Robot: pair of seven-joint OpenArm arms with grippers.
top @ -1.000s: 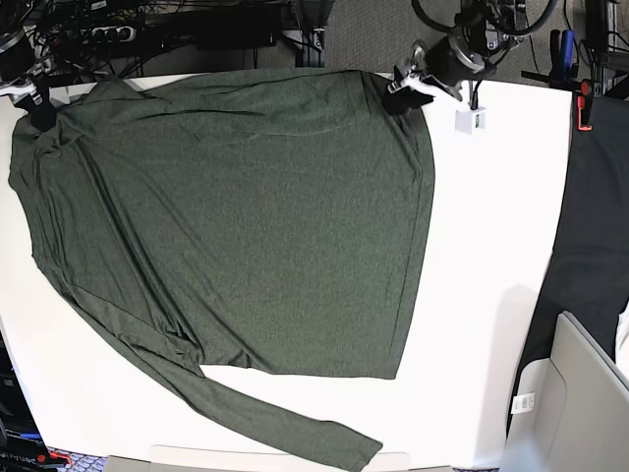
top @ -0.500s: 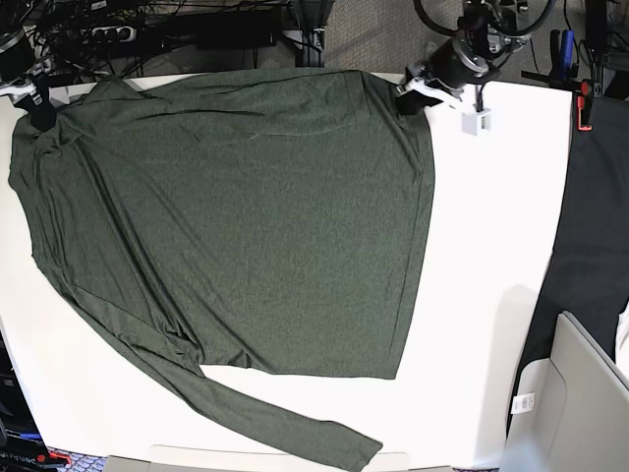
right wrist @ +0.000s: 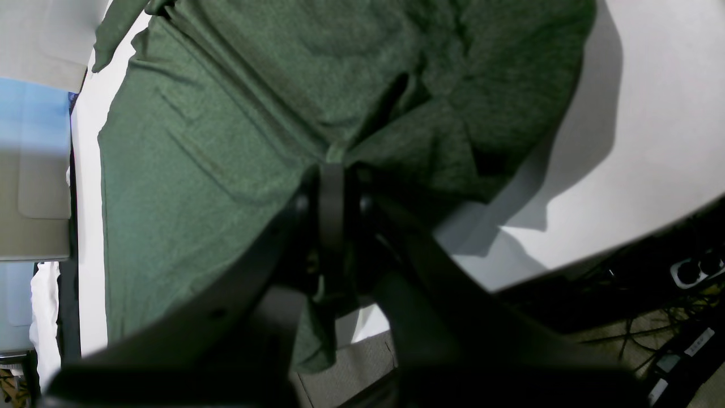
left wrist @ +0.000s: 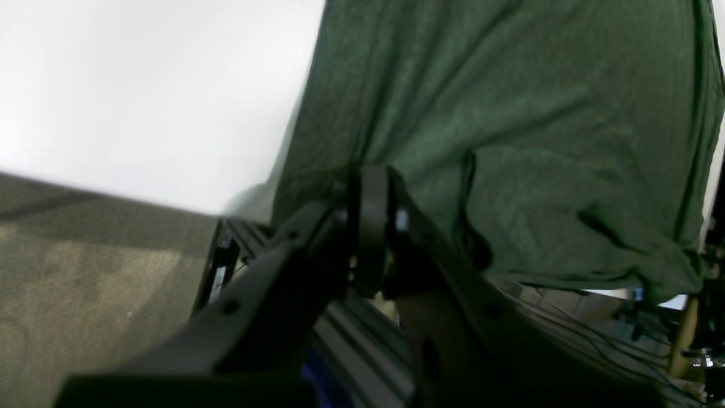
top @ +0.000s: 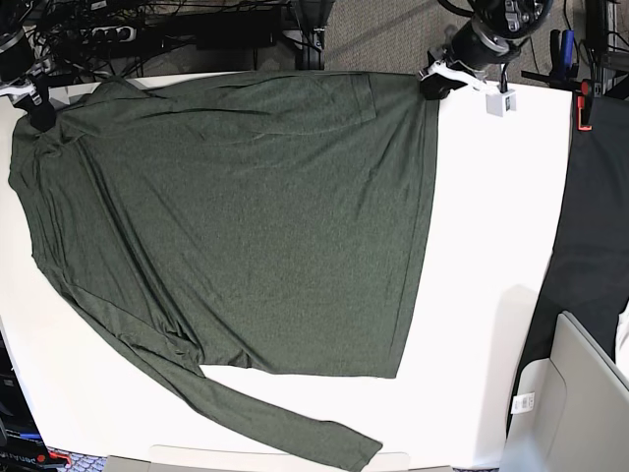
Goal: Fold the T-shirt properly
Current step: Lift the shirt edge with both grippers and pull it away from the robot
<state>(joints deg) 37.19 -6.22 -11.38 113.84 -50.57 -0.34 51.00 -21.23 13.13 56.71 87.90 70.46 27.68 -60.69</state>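
Left wrist view: the left claw [left wrist: 371,226] is clamped on a corner of the T-shirt [left wrist: 510,130], the cloth rising in taut folds toward twelve o'clock, the white worktop [left wrist: 141,85] at ten o'clock.

Right wrist view: the right claw [right wrist: 331,204] is closed on a bunched edge of the T-shirt [right wrist: 226,141]; exactly which edge is hard to tell, since the fabric crowds the lens.

Base view: the T-shirt [top: 236,216] lies spread across the worktop [top: 491,246], one sleeve trailing toward six o'clock. The left claw [top: 437,81] pinches the corner at one o'clock, the right claw [top: 37,103] the corner at ten o'clock.

With both far corners gripped, the step in hand looks like straightening the shirt. The next move calls for pulling both corners apart along the twelve o'clock edge, drawing the cloth taut between them so it lies flat.
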